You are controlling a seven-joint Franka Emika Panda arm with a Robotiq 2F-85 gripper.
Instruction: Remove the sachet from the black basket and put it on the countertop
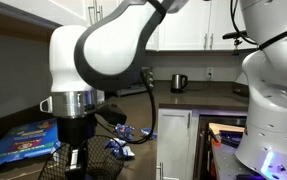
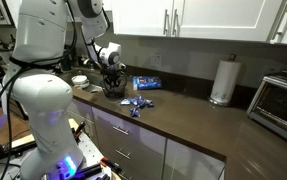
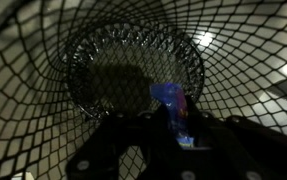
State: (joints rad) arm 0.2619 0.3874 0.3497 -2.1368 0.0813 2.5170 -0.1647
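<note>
Inside the black basket (image 3: pixel 43 60), the gripper (image 3: pixel 173 135) is seen in the wrist view, its dark, blurred fingers (image 3: pixel 113 150) drawn narrow and pinching one blue sachet (image 3: pixel 171 102). The basket floor lies in shadow. In an exterior view, the arm hides much of the basket. Rightward on the countertop (image 2: pixel 203 125) lie at least two loose sachets (image 2: pixel 135 104), too small to count surely, then one large blue bag (image 2: pixel 146 83). One paper towel roll (image 2: pixel 221 80) stands well apart.
</note>
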